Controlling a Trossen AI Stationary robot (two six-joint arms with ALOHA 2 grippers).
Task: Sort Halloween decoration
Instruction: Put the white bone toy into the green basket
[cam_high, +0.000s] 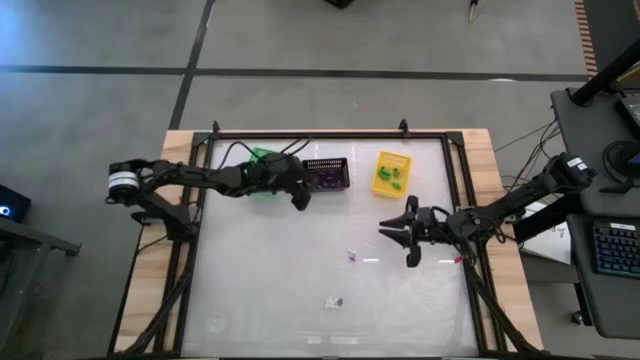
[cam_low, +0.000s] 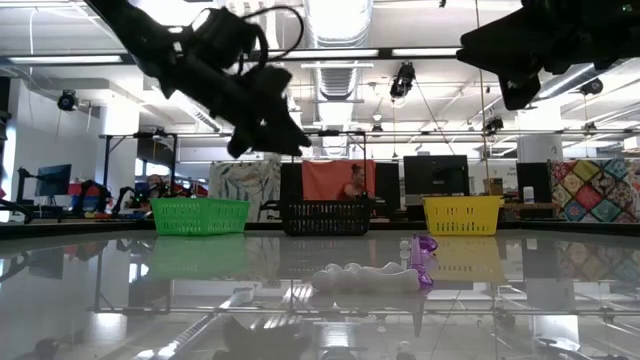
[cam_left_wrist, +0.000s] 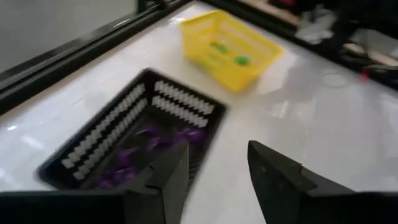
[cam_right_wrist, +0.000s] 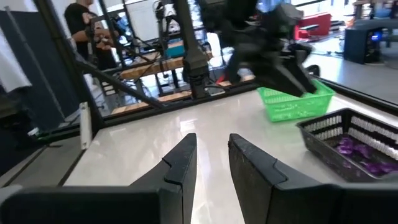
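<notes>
Left gripper (cam_left_wrist: 214, 180) hangs above the black basket (cam_left_wrist: 124, 146) near the worktop's far edge, fingers parted, empty; right gripper (cam_right_wrist: 211, 165) fingers narrowly apart, empty.

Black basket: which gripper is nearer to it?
Left. The left gripper hangs at the black basket's near-left corner, open and empty. The right gripper is farther off, in front of the yellow basket, out over the table.

Left end effector (cam_high: 299, 199) open, empty

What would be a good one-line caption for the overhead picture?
Two robot arms over a table with green, black and yellow baskets, loose trinkets still unsorted.
</notes>
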